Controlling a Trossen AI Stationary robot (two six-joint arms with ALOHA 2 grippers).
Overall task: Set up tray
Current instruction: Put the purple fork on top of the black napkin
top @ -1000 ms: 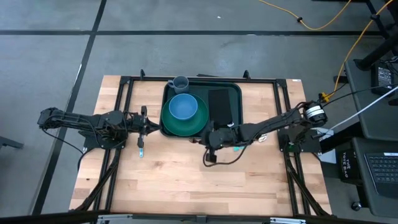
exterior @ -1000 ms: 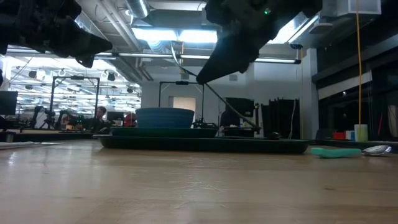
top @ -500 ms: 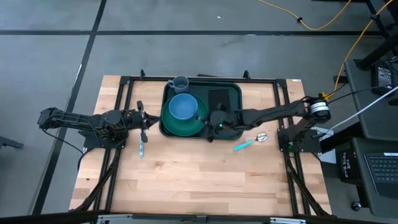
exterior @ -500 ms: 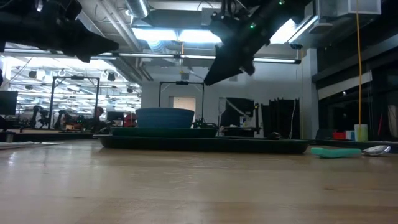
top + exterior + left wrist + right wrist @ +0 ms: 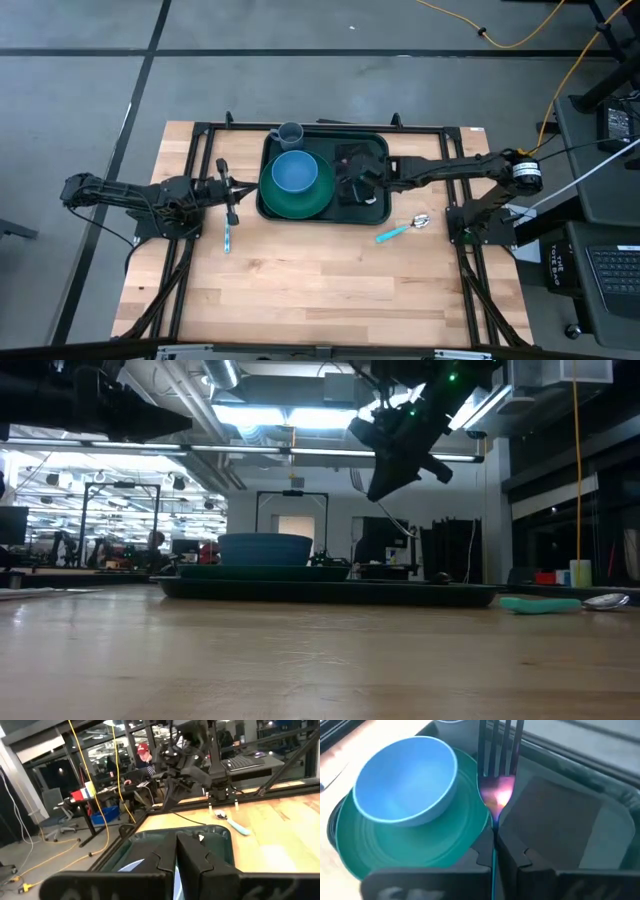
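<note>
Having swung from just in front of the tray, now hovering over the large dark green plastic tray (image 5: 375, 205): right gripper (image 5: 495, 837) pinching a teal-handled metal fork (image 5: 496, 755), readying placement by the black napkin (image 5: 555, 820); left gripper (image 5: 229, 190) waiting pressed together, left.

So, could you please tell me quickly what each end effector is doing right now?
Left end effector: shut, holding nothing visible, beside the tray.
Right end effector: shut on the fork, above the tray.

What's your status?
Right gripper shut on fork, above tray. Left gripper shut, beside tray. Nothing in the way.
</note>
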